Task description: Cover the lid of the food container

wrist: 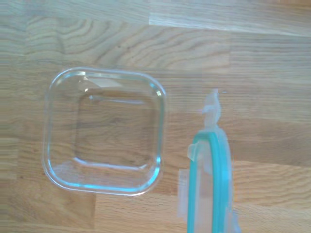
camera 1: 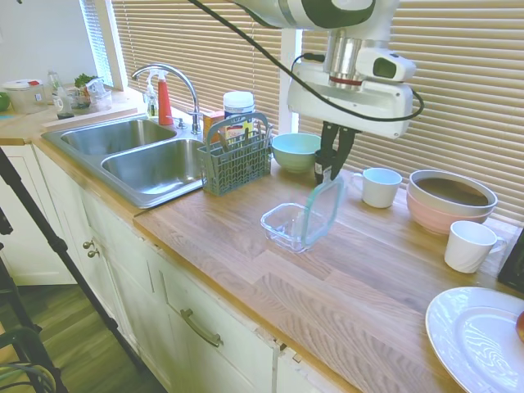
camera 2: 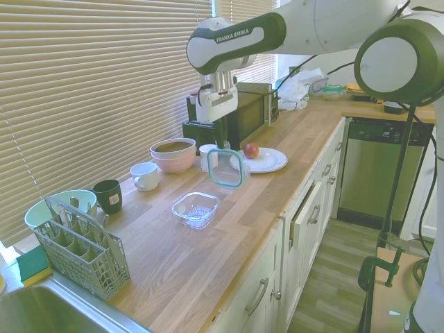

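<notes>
Wooden kitchen tabletop (camera 1: 344, 303) runs along slatted blinds, with a double sink (camera 1: 139, 160) at one end. Near the middle of its depth sits the container (camera 1: 288, 226), open and empty, clear of the other dishes. Above and just beside it, the end effector (camera 1: 330, 168) pinches the lid (camera 1: 322, 210) by its top edge, so the lid hangs on edge in the air, tilted, its lower part close to the container's rim; whether they touch, I cannot tell. In the wrist view the lid (wrist: 210, 189) shows edge-on beside the container (wrist: 104, 131). Behind stand a green bowl (camera 1: 295, 151), two white mugs (camera 1: 381, 187) and stacked bowls (camera 1: 450, 199). A white plate (camera 1: 475, 340) lies farther along.
</notes>
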Motion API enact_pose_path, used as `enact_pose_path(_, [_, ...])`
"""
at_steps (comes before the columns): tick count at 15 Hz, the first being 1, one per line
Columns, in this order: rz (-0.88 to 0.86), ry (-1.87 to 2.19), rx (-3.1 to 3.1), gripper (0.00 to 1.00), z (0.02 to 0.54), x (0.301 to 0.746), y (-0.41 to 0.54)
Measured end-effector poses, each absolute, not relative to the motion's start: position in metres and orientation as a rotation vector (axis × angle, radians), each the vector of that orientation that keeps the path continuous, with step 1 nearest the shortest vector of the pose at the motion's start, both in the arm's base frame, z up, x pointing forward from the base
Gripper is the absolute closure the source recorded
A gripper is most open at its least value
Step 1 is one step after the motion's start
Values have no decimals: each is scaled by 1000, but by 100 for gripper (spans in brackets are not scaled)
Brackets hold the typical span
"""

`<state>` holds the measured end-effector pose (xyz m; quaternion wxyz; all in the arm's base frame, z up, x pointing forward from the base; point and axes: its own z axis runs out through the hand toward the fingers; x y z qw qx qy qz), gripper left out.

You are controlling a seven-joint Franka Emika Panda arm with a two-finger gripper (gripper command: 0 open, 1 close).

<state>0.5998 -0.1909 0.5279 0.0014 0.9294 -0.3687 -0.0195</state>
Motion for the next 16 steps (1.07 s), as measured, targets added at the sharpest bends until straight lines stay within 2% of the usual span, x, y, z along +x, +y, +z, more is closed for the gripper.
enact_pose_path(11, [-76, -1091, 2876, 100, 510, 628, -102])
enact_pose_path(16, [-97, -1054, 2830, 100, 479, 644, -76])
